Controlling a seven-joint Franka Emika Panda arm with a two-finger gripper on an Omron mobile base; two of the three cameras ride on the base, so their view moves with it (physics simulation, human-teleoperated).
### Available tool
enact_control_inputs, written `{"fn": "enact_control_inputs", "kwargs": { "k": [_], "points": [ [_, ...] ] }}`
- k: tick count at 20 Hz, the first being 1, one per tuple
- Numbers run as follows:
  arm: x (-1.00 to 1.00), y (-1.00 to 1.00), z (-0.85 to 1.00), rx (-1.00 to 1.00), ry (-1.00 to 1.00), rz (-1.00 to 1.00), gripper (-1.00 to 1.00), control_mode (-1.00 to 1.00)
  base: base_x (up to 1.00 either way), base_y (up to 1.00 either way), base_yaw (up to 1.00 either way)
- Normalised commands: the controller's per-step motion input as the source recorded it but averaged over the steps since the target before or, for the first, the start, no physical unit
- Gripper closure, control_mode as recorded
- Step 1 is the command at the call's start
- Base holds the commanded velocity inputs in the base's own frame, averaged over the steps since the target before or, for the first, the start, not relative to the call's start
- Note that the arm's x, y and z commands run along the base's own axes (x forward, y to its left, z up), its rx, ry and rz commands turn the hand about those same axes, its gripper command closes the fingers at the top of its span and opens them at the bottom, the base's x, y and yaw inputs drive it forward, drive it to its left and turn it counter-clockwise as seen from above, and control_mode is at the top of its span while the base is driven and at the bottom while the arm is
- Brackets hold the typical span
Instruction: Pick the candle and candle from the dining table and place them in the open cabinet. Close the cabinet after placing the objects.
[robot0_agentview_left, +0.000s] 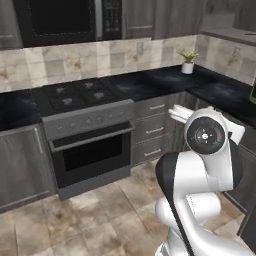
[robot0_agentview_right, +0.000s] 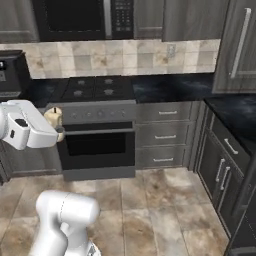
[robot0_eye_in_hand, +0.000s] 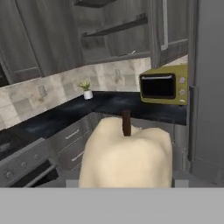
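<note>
My gripper is clamped on the cream candle, low centre of the hand view. I should carry it upright toward the open cabinet shelf, upper centre.

Glossy white rounded arm, black joint band, dark round end cap.

In the hand view, the open cabinet shelves at upper centre lie unobstructed for you; its door and the yellow microwave crowd the right side.
</note>
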Motion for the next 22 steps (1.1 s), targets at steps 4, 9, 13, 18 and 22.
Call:
{"fn": "enact_control_inputs", "kwargs": {
  "k": [4, 9, 13, 18, 22],
  "points": [
    [0.0, 0.0, 0.0, 0.0, 0.0, 0.0, 1.0, 1.0, 0.59, -0.15, -0.37],
    [0.0, 0.0, 0.0, 0.0, 0.0, 0.0, 1.0, 1.0, 0.65, -0.07, -0.37],
    [0.0, 0.0, 0.0, 0.0, 0.0, 0.0, 1.0, 1.0, 0.7, -0.01, -0.36],
    [0.0, 0.0, 0.0, 0.0, 0.0, 0.0, 1.0, 1.0, 0.76, 0.0, -0.33],
    [0.0, 0.0, 0.0, 0.0, 0.0, 0.0, 1.0, 1.0, 0.79, 0.0, -0.32]
  ]
}}
